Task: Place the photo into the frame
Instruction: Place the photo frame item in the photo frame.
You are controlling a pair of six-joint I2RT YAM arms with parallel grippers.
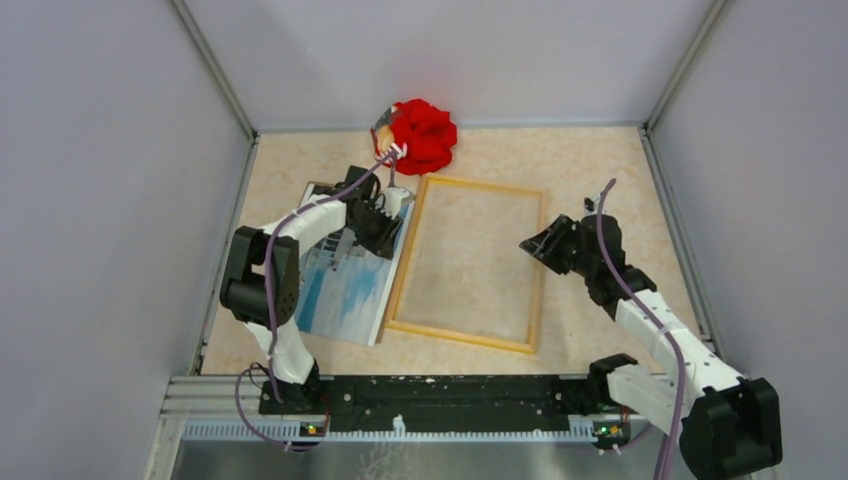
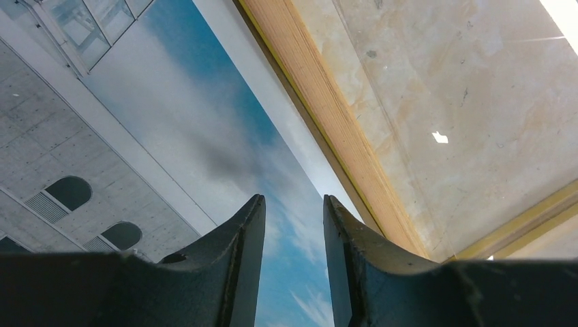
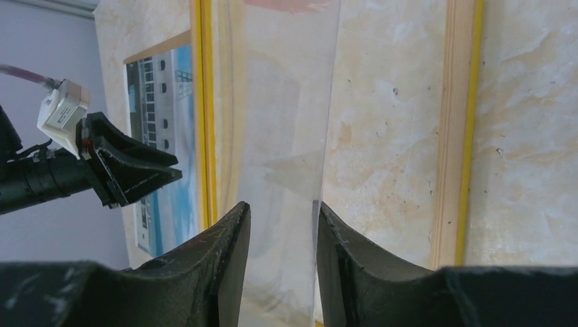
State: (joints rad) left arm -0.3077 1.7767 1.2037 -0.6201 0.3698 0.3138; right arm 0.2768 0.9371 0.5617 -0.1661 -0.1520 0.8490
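- Your left tool (image 2: 293,199) is hanging released, jaws parted, over the large building-and-sky print (image 2: 170,136).
- Your right tool (image 3: 281,204) is hovering released above the thin yellow-edged rectangular frame (image 3: 463,136).
- The print is lying on the beige table (image 1: 600,170), just beside the frame's left rail.

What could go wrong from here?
1. The open left pincer hangs over the flat-lying printed photo of a pale building and blue sky; pinching its thin edge could crease it.
2. That edge lies beside the thin yellow-and-wood rectangular frame, so the print might snag on the bar.
3. The open right pincer has the edge of the frame's clear pane between its fingers and might knock it.
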